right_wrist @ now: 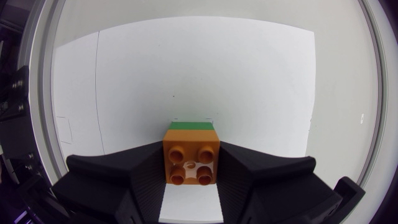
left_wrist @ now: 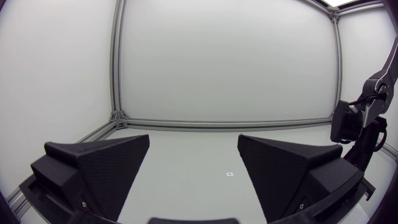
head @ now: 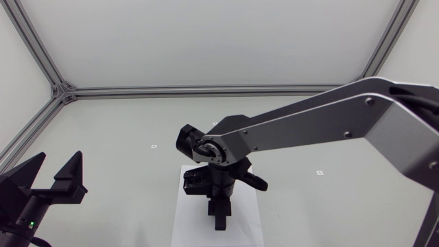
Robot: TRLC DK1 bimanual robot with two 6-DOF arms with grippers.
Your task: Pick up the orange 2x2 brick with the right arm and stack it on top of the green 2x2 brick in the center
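In the right wrist view the orange 2x2 brick (right_wrist: 191, 163) sits studs up between the fingers of my right gripper (right_wrist: 191, 149), which is shut on it from both sides. A thin strip of the green brick (right_wrist: 192, 125) shows just past the orange brick's far edge, directly under it; I cannot tell whether the two touch. In the head view my right gripper (head: 219, 214) points straight down over the white sheet (head: 188, 223) at the table's centre and hides both bricks. My left gripper (head: 58, 180) stands open and empty at the near left.
The white paper sheet (right_wrist: 186, 74) lies flat under the bricks. Small markers (head: 154, 146) dot the grey table. Aluminium frame rails (head: 206, 90) run along the table's back and sides. My right arm (left_wrist: 364, 118) shows beside the left gripper (left_wrist: 194, 162).
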